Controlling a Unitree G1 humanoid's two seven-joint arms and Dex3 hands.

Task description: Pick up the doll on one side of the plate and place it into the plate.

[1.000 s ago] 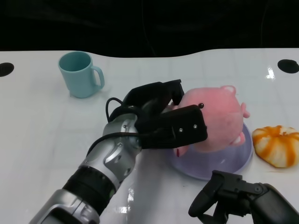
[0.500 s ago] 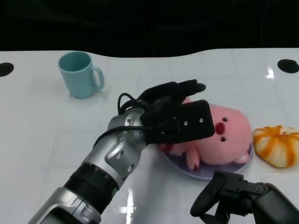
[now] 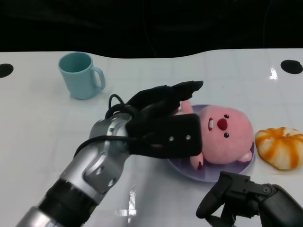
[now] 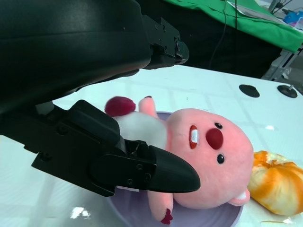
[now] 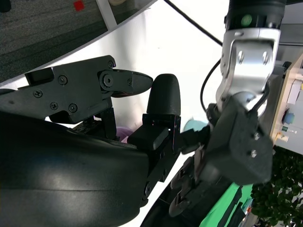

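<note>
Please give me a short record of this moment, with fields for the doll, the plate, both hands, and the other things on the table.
doll: pink plush doll lying in the plate, face up
plate: pale purple plate, holds the doll
left hand: left hand open beside the doll, holding nothing
right hand: right hand raised near the table's front edge, holding nothing
mug: teal mug, upright, far left
other: orange and white pumpkin-like toy just right of the plate
surface: white table

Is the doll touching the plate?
Touching. The left wrist view shows the doll lying on the plate, its body pressed against the plate's surface; the head view shows the same.
</note>
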